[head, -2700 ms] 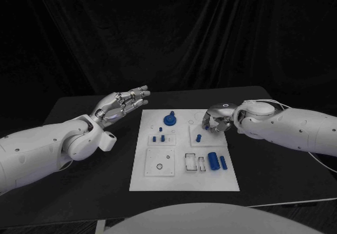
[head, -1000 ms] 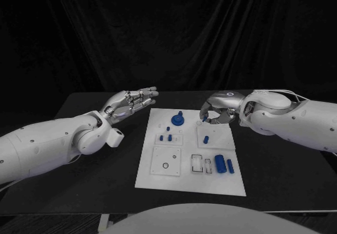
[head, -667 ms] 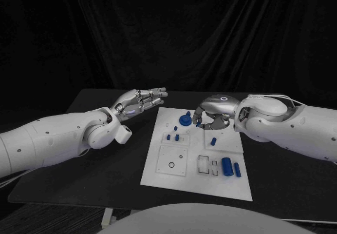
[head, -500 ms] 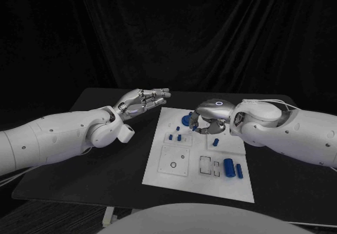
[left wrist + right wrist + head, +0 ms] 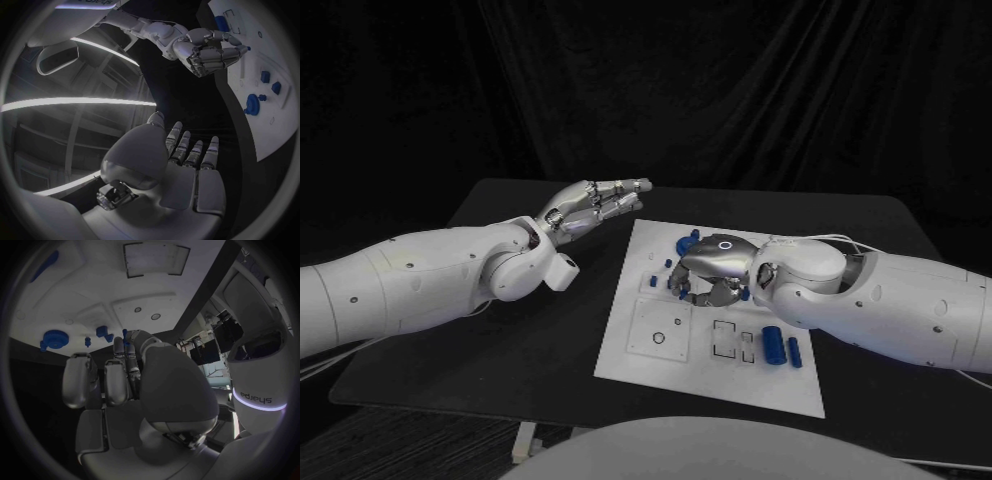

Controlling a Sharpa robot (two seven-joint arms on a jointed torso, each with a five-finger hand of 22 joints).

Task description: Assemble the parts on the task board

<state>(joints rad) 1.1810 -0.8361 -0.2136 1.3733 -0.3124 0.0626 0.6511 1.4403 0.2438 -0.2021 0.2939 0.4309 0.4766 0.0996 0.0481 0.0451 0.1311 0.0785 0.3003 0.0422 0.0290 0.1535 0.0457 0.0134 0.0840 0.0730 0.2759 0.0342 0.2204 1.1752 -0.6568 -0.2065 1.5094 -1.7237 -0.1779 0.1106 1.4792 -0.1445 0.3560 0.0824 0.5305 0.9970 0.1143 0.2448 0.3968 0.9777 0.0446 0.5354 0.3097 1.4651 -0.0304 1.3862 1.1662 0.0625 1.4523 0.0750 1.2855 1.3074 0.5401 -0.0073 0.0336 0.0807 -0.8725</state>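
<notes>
Black curtain (image 5: 733, 90) hangs behind a dark counter (image 5: 473, 340), and the white task board (image 5: 718, 380) lies at its middle.

The piece in play looks to be a small blue peg (image 5: 247, 48), which shows at the fingertips of the right hand (image 5: 708, 272). That hand is curled downward over the board's middle blocks and seems to pinch the peg, though the contact itself is mostly hidden. Just beyond it on the board stands a round blue knob (image 5: 55, 337). Short blue pegs (image 5: 651, 282) stand beside the hand, and two blue cylinders (image 5: 783, 347) lie nearer the robot by the rectangular slots (image 5: 728, 335).

The step in hand is probably seating the peg in a hole:

- Keep the peg upright and bring it down straight, since a tilted peg is likely to jam at the rim.
- Hold the curled fingers clear of the standing pegs next to the hand.
- Let the pinch go only once the peg sits firmly.

The left hand (image 5: 596, 205) hovers off the board's far left corner, palm sideways with fingers stretched out and holding nothing. It could steady the board edge if the plate slides under the push.
</notes>
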